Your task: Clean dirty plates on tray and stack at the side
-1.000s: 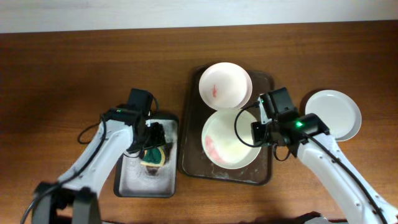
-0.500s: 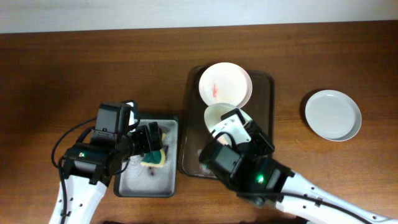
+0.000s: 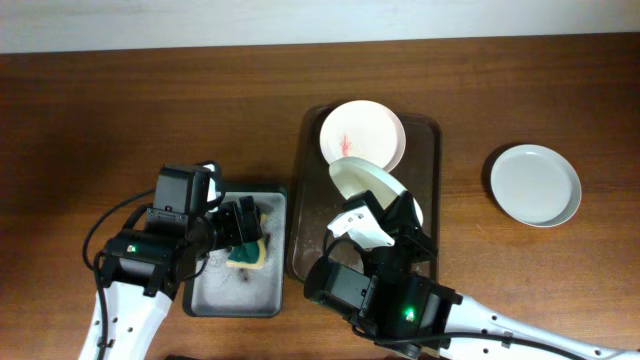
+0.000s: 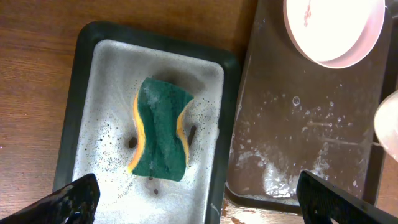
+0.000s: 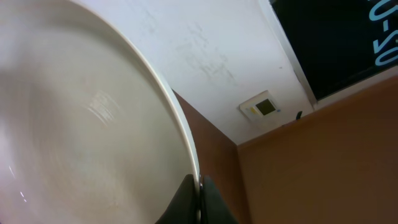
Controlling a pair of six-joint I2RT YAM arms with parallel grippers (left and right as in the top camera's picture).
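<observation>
A white plate with a red smear (image 3: 362, 134) lies at the far end of the dark brown tray (image 3: 430, 140); it also shows in the left wrist view (image 4: 336, 28). My right gripper (image 5: 199, 198) is shut on the rim of a second white plate (image 3: 372, 185) and holds it lifted and tilted above the tray; that plate fills the right wrist view (image 5: 81, 124). A plain white plate (image 3: 535, 184) lies on the table to the right of the tray. My left gripper (image 4: 196, 196) is open above the green and yellow sponge (image 4: 160, 129).
The sponge lies in a smaller grey tray (image 3: 215, 290) with a few dark specks, left of the brown tray (image 4: 298, 155). The brown tray's floor is wet and foamy. The right arm (image 3: 400, 300) reaches over the table's front.
The right arm swung round to the front and lifted the nearer plate off the tray, tilting it up. The left arm drew back and rose above the sponge tray.
</observation>
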